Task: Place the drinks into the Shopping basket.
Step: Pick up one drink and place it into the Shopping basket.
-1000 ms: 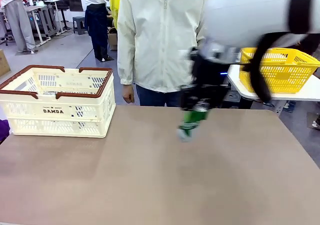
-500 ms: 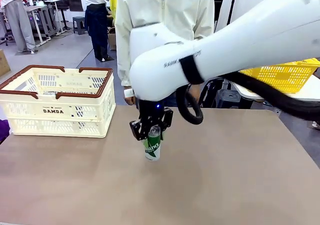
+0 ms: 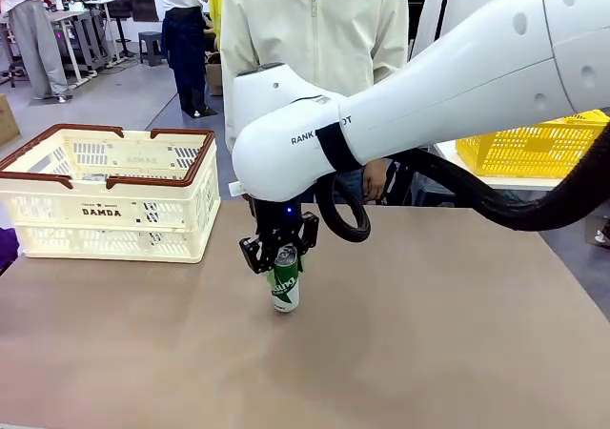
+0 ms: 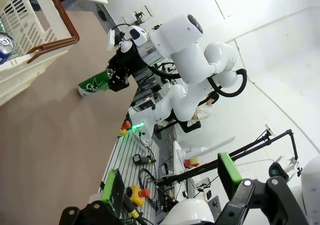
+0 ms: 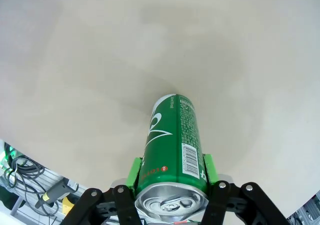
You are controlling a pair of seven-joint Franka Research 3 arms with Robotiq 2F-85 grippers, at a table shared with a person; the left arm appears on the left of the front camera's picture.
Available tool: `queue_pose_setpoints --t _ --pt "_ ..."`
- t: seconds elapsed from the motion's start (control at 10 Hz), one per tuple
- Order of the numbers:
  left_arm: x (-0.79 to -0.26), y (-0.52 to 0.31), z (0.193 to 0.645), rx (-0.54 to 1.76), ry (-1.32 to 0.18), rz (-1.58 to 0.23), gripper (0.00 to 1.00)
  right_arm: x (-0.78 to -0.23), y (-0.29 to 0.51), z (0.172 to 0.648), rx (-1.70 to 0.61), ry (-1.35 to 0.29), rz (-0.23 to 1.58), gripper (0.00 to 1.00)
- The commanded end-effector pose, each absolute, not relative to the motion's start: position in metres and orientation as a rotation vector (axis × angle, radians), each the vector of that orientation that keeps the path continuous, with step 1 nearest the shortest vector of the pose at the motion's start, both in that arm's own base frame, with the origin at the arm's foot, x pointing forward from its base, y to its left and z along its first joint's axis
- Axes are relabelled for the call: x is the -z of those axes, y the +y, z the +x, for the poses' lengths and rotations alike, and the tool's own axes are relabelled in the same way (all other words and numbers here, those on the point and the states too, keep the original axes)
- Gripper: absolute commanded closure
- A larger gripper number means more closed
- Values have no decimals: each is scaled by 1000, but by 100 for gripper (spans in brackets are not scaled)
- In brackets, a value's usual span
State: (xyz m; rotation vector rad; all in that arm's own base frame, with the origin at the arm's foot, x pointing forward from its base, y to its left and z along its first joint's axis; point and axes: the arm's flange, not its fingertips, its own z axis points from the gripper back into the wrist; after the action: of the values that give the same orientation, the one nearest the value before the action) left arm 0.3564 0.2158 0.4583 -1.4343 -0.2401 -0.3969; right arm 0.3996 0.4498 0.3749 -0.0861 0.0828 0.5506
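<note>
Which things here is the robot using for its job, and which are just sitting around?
For the job:
- green can, gripped by the right gripper
- Shopping basket, cream with red-brown rim
- another can already in that basket

Just sitting around:
- yellow mesh basket on the side table
- left gripper, open and holding nothing

The green can (image 3: 285,278) has its upper part covered by the right pincer (image 3: 278,257), and whether its base touches the bench (image 3: 429,334) cannot be told. Its white lettering is only partly visible. The Shopping basket (image 3: 105,195) interior is mostly hidden by its near wall. The left pincer (image 4: 170,195) fingers are cut off at the bottom edge.
</note>
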Motion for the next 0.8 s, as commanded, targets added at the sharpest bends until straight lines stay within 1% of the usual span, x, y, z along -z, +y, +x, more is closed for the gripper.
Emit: queue_pose_setpoints --t 0.0,0.1,0.4,0.5,0.6,0.7 --pt "-461 214 356 383 -248 -1445 0 -382 449 402 -541 108 -78 14" --pt "-461 214 356 383 -248 -1445 0 -384 445 401 -539 109 -66 0" --pt "-461 214 356 383 -248 -1445 0 -398 435 396 -549 102 -33 0" --pt "-461 214 356 383 -248 -1445 0 -415 425 389 -558 86 -10 0" --pt "-461 214 356 383 -248 -1445 0 -441 407 380 -552 76 8 0" --pt "-461 214 356 383 -248 -1445 0 -475 377 368 -533 102 39 0"
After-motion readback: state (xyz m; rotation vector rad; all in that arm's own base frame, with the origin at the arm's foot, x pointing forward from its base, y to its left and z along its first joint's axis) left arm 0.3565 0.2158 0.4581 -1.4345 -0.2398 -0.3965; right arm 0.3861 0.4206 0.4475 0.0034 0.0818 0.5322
